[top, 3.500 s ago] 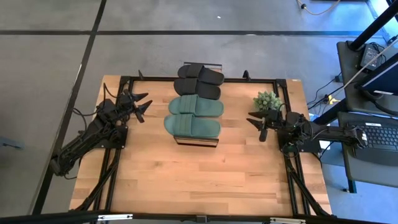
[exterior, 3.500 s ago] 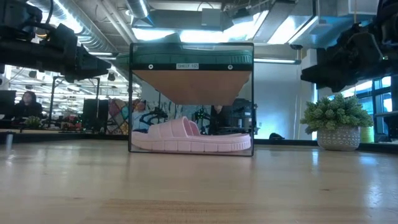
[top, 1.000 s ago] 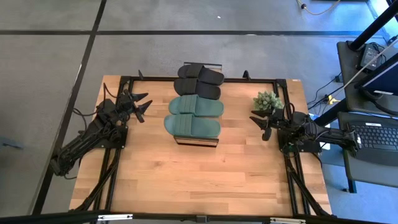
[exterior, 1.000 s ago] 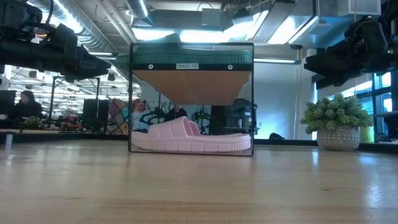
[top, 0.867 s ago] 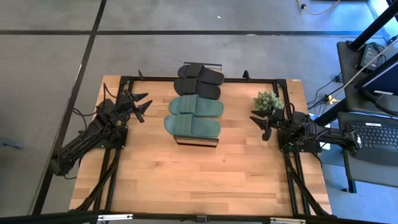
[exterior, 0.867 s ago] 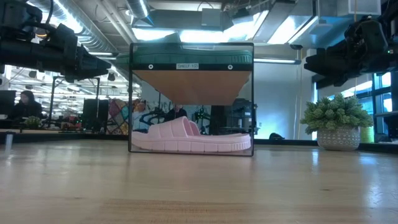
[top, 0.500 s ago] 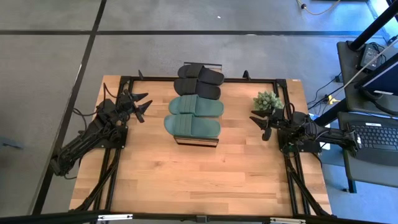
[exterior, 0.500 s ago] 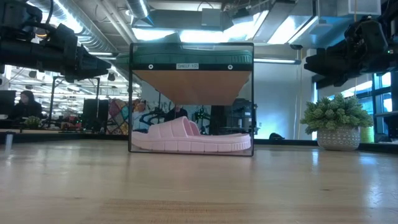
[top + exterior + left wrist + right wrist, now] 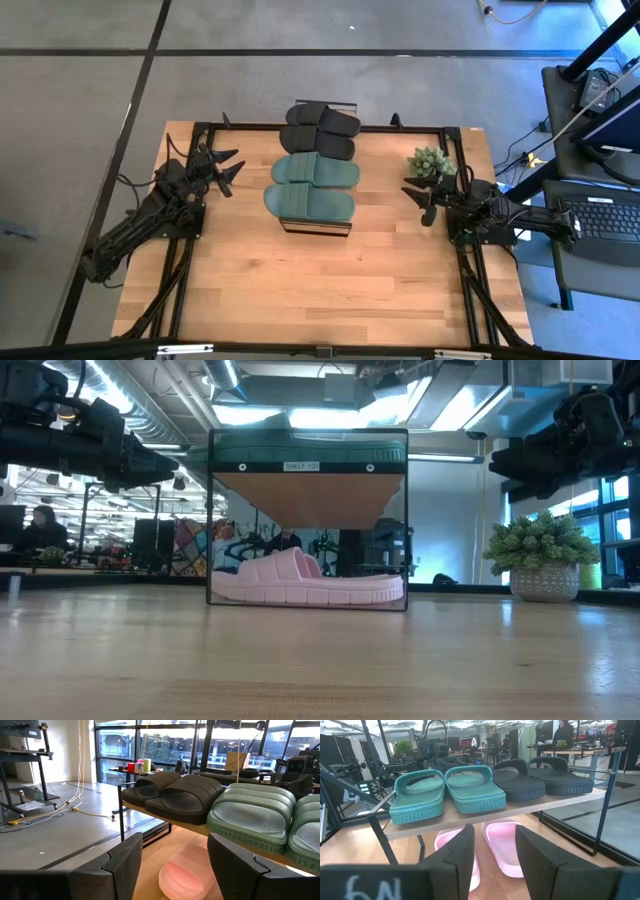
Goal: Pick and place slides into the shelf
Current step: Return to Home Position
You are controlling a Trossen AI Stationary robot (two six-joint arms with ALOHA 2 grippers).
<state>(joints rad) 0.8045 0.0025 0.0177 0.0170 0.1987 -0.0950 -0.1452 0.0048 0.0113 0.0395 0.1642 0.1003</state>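
Left hand (image 9: 228, 166): held above the left edge of the worktop (image 9: 320, 290), well apart from the shelf (image 9: 305, 500); its fingers are partly open and nothing is gripped.
Right hand (image 9: 417, 203): held above the right edge of the worktop, just beside the potted plant (image 9: 430, 162); its fingers are parted — nothing is held between them.
Green pair (image 9: 312, 185): laid side by side on the shelf's wooden board, at the end nearer the front of the worktop.
Black pair (image 9: 320, 128): laid side by side on the same board, at the far end, just beside the green pair.
Pink pair (image 9: 492, 845): set on the worktop under the board, inside the black frame; in the low view one pink slide is seen between the frame's posts.
Shelf: stood lengthwise on the far half of the worktop, between the two arms — its far end lies near the back edge.
Potted plant: stood on the worktop towards the right back corner, apart from the shelf.
Room: a person (image 9: 44, 520) is seen far behind the worktop in the low view.
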